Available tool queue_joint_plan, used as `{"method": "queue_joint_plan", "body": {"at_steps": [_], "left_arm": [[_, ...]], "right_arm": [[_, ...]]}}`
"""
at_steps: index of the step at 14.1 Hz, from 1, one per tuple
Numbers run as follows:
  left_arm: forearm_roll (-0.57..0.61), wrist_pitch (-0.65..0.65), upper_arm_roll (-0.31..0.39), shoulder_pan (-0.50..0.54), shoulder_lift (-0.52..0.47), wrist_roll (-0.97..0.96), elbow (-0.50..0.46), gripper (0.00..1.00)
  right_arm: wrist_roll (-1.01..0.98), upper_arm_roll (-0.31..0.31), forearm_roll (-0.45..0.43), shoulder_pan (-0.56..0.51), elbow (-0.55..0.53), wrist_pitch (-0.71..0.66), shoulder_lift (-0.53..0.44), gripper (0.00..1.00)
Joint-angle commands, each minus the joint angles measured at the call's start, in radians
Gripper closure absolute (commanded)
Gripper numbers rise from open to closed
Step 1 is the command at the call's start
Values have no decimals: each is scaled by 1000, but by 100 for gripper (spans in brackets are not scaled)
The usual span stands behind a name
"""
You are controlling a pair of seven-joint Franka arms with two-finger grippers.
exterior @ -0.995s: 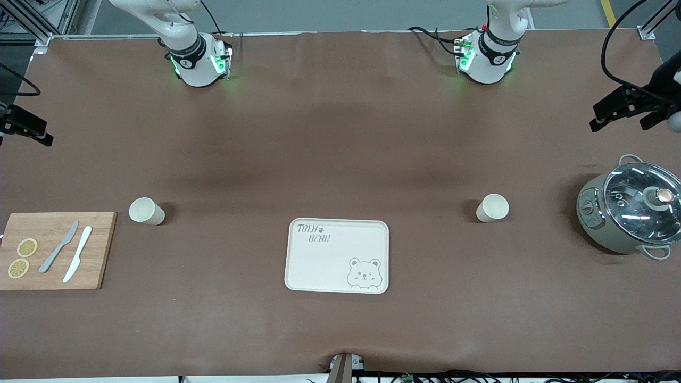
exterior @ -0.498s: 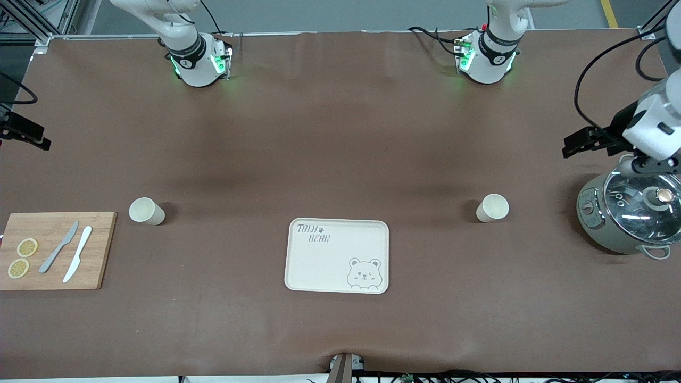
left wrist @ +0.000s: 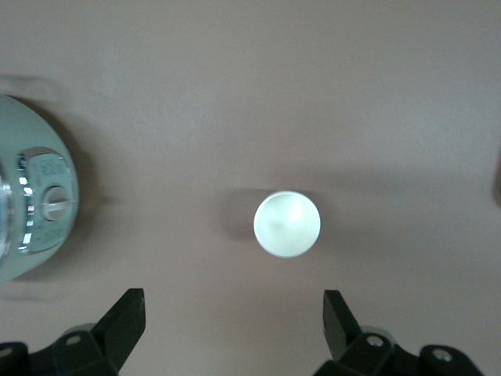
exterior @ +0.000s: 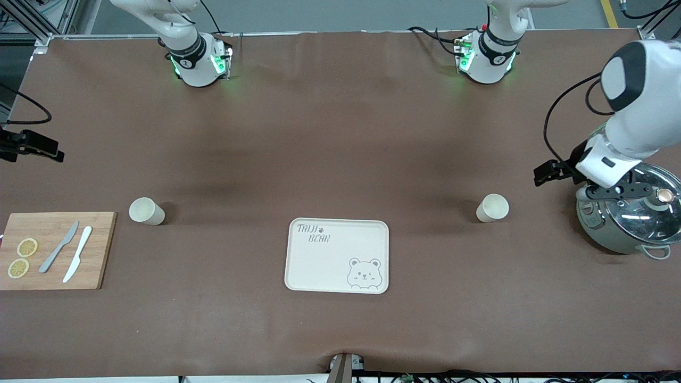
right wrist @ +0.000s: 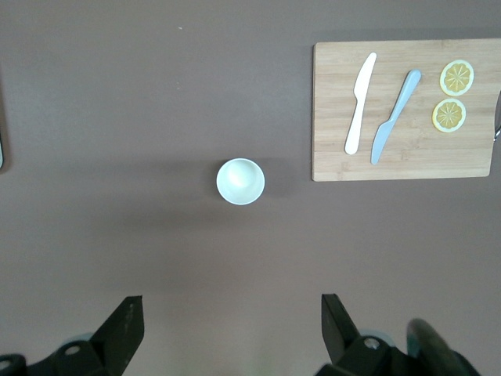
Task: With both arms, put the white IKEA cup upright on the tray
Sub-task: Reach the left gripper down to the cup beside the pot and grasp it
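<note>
Two white cups stand mouth up on the brown table. One (exterior: 146,210) is beside the cutting board, toward the right arm's end. The other (exterior: 492,207) is beside the pot, toward the left arm's end. The cream tray (exterior: 337,255) with the bear drawing lies between them, nearer the front camera, with nothing on it. My left gripper (left wrist: 235,301) is open and empty, high over the table between the pot and its cup (left wrist: 287,224). My right gripper (right wrist: 233,305) is open and empty, high over the table beside its cup (right wrist: 240,181). Only a black part of the right arm (exterior: 32,146) shows in the front view.
A grey-green pot with a glass lid (exterior: 630,213) stands at the left arm's end, partly under the left arm (exterior: 633,106). A wooden cutting board (exterior: 56,250) with two knives and two lemon slices lies at the right arm's end.
The left arm has swung in from the table's end and now hangs over the pot's edge, closer to its cup. The right arm's black part has shifted slightly. Cups and tray have not moved.
</note>
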Motion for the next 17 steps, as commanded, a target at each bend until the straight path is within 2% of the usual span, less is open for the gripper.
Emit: {"method": "queue_joint_plan", "body": {"at_steps": [1, 5, 6, 9, 11, 13, 15, 17], "left_arm": [[15, 194, -23, -8, -11, -72, -139, 0], [15, 449, -26, -7, 75, -78, -264, 1], [15, 462, -27, -8, 106, -78, -264, 12], [15, 482, -30, -10, 162, -77, -261, 30], [17, 491, -30, -7, 193, -74, -252, 32], [15, 499, -30, -8, 227, -74, -226, 33], [17, 520, -30, -1, 241, -72, -224, 36], [15, 542, -30, -1, 261, -71, -224, 43]], "right_arm": [[4, 5, -15, 0, 10, 57, 19, 0], [-3, 6, -16, 30, 12, 134, 50, 0], [0, 5, -22, 42, 12, 136, 51, 0], [9, 5, -5, 32, 6, 137, 86, 0], [9, 3, -7, 32, 9, 139, 102, 0], [4, 3, -7, 30, 10, 136, 158, 0], [4, 3, -5, 23, 10, 137, 162, 0], [12, 3, -5, 21, 7, 133, 172, 0]]}}
